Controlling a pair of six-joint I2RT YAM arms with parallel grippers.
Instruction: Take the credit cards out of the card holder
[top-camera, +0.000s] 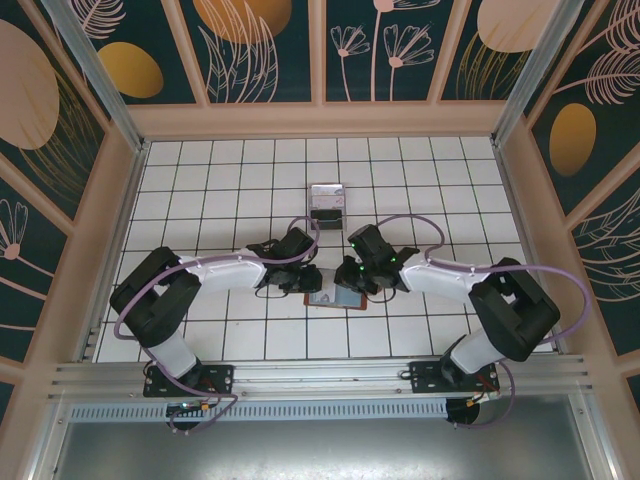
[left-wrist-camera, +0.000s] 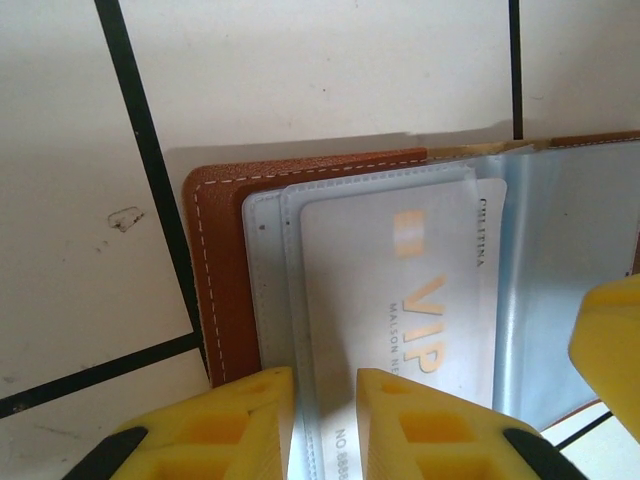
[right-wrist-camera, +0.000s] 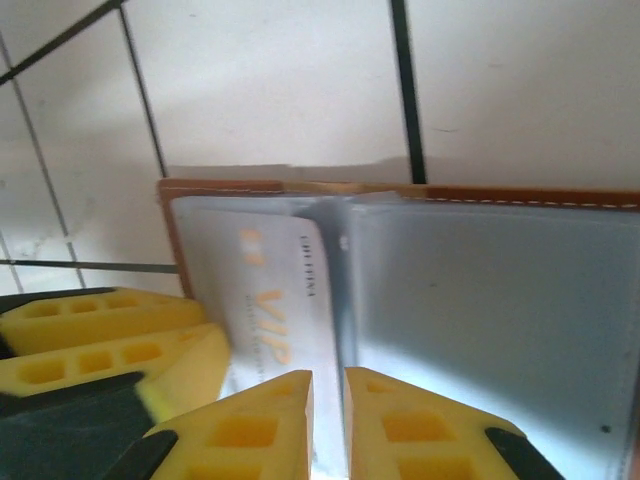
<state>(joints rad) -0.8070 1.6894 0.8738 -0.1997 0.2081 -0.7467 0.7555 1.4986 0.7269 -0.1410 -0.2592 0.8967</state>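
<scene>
My left gripper (left-wrist-camera: 322, 390), almost shut, is over the VIP card (left-wrist-camera: 400, 290), ready for gripping. My right gripper (right-wrist-camera: 328, 388), even narrower, is over a page of the card holder (right-wrist-camera: 480, 300).

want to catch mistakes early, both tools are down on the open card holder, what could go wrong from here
1. The left tool could pinch the clear sleeve together with the VIP card, so a pull may drag the whole card holder instead of sliding the card free.
2. The right tool is over the sleeve close beside the left tool's fingers; the two could bump while pulling.
</scene>
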